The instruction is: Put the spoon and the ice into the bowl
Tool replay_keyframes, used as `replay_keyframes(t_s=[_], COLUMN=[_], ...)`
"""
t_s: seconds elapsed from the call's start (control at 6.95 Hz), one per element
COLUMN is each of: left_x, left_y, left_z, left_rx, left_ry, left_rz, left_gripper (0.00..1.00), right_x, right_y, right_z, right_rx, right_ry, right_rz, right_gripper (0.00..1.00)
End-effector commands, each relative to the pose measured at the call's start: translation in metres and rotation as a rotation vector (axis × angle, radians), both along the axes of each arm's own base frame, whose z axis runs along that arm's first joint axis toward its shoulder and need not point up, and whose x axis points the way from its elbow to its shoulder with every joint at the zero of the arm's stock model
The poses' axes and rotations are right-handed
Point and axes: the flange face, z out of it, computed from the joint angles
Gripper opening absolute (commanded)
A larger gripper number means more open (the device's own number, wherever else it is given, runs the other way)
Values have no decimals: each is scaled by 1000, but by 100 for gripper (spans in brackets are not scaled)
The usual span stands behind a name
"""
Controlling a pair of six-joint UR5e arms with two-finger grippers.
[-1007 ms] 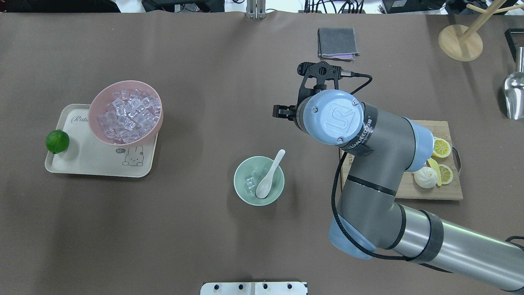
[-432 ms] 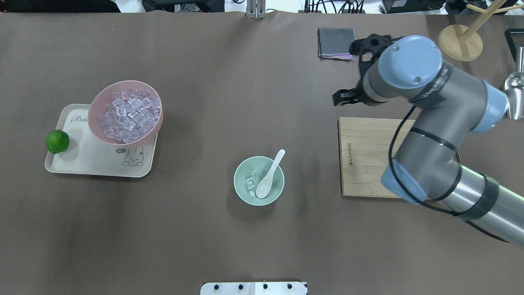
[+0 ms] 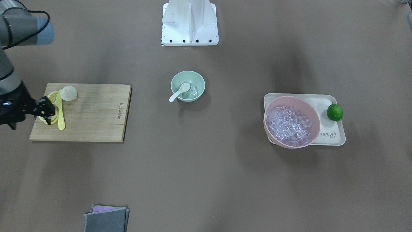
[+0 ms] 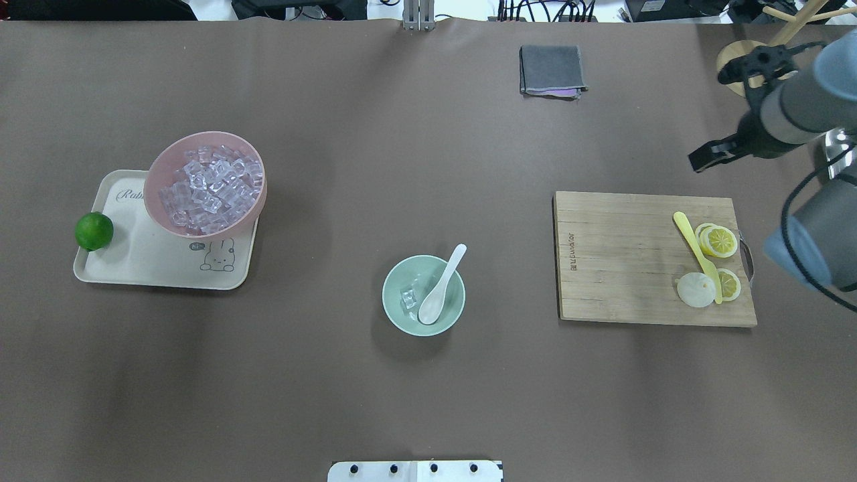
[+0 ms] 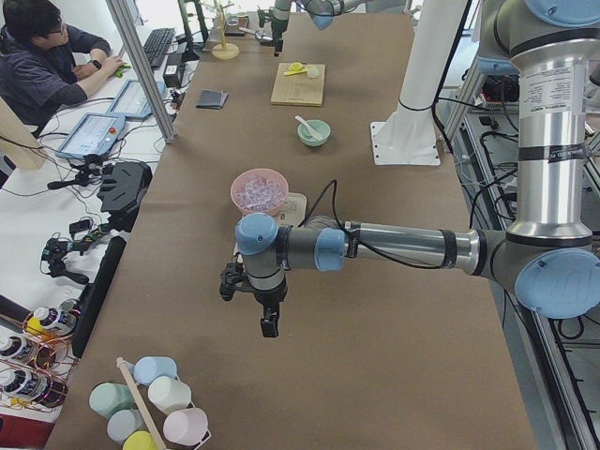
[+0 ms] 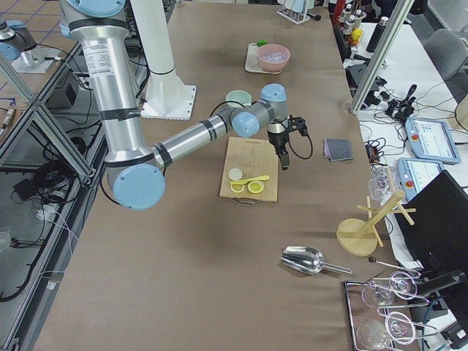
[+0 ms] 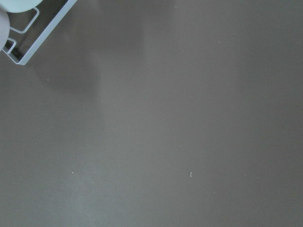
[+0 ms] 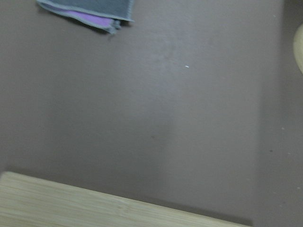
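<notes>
Brown worktop (image 4: 428,134): spoon (image 4: 438,288) and ice (image 4: 408,297) lie in the bowl (image 4: 390,309), handle pointing far-right toward the distant right hand (image 4: 699,161); its opening cannot be told.

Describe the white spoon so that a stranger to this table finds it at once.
Near the middle of the brown table stands a small round mint-green bowl. A small white plastic spoon lies in it, scoop beside a clear ice cube, handle over the rim. Unlike the yellow plastic knife on the wooden board, it is white and oval-scooped.
</notes>
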Motion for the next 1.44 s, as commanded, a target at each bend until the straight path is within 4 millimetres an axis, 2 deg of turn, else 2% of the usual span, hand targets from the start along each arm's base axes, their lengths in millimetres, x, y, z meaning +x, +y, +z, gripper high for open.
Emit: replay_keyframes(t_s=[0.0, 0.14, 0.29, 0.43, 0.72, 0.86, 1.01, 1.15, 1.29], left_x=[1, 0, 1, 1, 0, 0, 3, 4, 4], left_y=[-1, 0, 0, -1, -4, -3, -3, 0, -1], left_z=[0, 1, 1, 0, -2, -5, -7, -6, -8], left_rx=[2, 0, 0, 2, 6, 12, 8, 1, 5], left_ry=[0, 0, 0, 0, 1, 4, 41, 57, 59], left_rz=[1, -1, 1, 1, -1, 1, 1, 1, -3], left_gripper=[98, 98, 98, 98, 98, 98, 98, 98, 98], right_x=[120, 163, 188, 197, 220, 227, 239, 241, 243], right_y=[17, 36, 54, 77, 115, 124, 128, 125, 123], right_z=[106, 129, 146, 171, 204, 209, 205, 202, 190], right_rx=[-44, -44, -86, -151, -237, -262, -300, -342, -319], right_ry=[-44, -34, -46, -70, -82, -125, -153, -132, -98], right_rz=[-118, -105, -64, -49, 7, 28, 59, 66, 68], right_gripper=[100, 100, 100, 100, 100, 100, 100, 100, 100])
